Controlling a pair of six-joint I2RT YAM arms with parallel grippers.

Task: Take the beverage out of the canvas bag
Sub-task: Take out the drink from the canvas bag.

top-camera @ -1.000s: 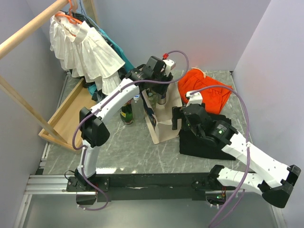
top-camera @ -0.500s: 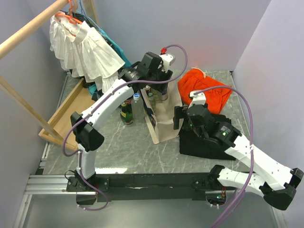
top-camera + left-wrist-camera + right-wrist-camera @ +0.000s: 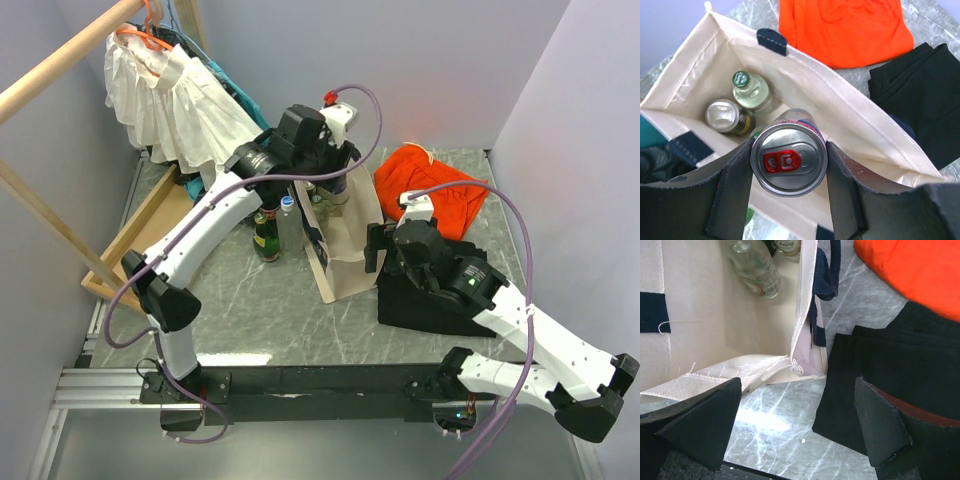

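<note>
The left hand (image 3: 338, 192) is closed on a drink can (image 3: 789, 161) with a silver lid and a red pull tab. Its two dark fingers (image 3: 732, 195) press against opposite sides of the can and hold it upright. The can hangs over the open mouth of the canvas bag (image 3: 350, 250), toward the bag's far end; whether its base has cleared the rim cannot be told. The bag stands upright on the grey marble counter (image 3: 270, 310) in the middle of the scene, its beige walls spread open and its dark strap handles (image 3: 771, 40) sewn onto the rim. Deep inside it, in the left wrist view, stand a clear bottle with a green cap (image 3: 751, 92) and, just beside it, a dark can with a silver lid (image 3: 726, 116). The right hand (image 3: 373, 248) is open, its fingers (image 3: 700, 425) spread wide and gripping nothing. It is lowered at the near right corner of the bag, with the corner seam showing between the fingers in its own wrist view. Just right of the bag lies a folded black garment (image 3: 430, 305), and beyond that, on the far right, an orange cloth bundle (image 3: 430, 185). On the counter left of the bag stand a green bottle (image 3: 265, 240) and a clear bottle with a blue cap (image 3: 290, 222), close together. Further left a wooden tray (image 3: 140, 240) lies at the counter's edge, and a white garment (image 3: 180, 105) hangs on an orange hanger in the far left corner.
</note>
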